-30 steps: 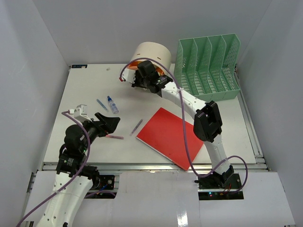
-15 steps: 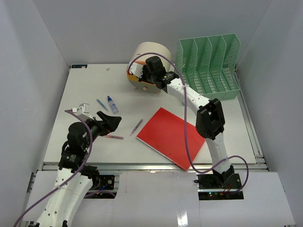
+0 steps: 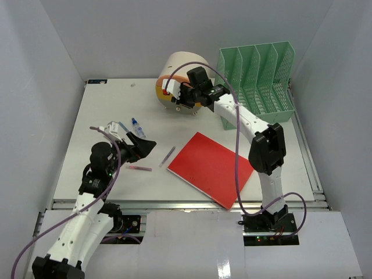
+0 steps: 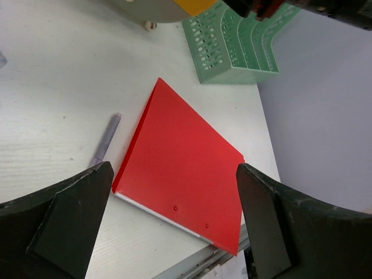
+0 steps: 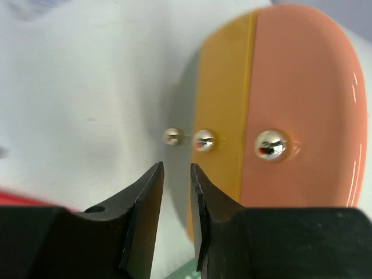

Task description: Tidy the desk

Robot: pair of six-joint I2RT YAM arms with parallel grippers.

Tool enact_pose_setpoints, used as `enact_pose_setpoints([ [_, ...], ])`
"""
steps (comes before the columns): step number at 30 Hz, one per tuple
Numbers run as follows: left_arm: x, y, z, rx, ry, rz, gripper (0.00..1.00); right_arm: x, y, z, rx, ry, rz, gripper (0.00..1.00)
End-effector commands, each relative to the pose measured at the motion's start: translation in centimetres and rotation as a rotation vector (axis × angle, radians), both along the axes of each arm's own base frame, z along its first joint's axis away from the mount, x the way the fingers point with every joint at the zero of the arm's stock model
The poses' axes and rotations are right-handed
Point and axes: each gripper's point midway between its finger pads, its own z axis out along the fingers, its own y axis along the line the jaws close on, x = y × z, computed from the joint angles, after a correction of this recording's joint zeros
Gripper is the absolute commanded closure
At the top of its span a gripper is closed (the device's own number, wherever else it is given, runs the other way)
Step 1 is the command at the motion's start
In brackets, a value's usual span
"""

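The right gripper [image 3: 185,96] has its jaws parted by a slim gap with nothing between them, tips just off the orange-and-yellow face of the round drum [image 3: 187,63] at the middle of the far edge. The left gripper [image 3: 143,145] is spread wide and empty near the pink pen [image 3: 139,168], toward the left edge. The desk [image 3: 104,110] carries everything, with a rail [image 3: 186,204] along its near edge. It looks rigid, heavy and slick, so it is nothing to lift; grips belong on the loose items, likely the red folder [image 3: 212,168] by a corner. Bare room lies at the far left corner; the green rack [image 3: 256,81] crowds the far right corner
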Motion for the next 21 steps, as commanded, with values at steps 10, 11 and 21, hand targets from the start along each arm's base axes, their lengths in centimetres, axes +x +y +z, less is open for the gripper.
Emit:
enact_pose_setpoints([
  [10,8.0,-6.0,1.9,-0.136,-0.01,-0.246,0.02,-18.9,-12.4,9.1,0.4,0.361,0.311,0.31],
  [11,8.9,-6.3,2.4,-0.142,-0.02,-0.256,0.02,-19.2,-13.7,7.7,0.404,0.382,0.28,0.3],
  [21,17.6,-8.6,0.2,-0.211,0.073,-0.239,0.02,-21.6,-21.4,4.2,0.584,0.467,0.12,0.31],
])
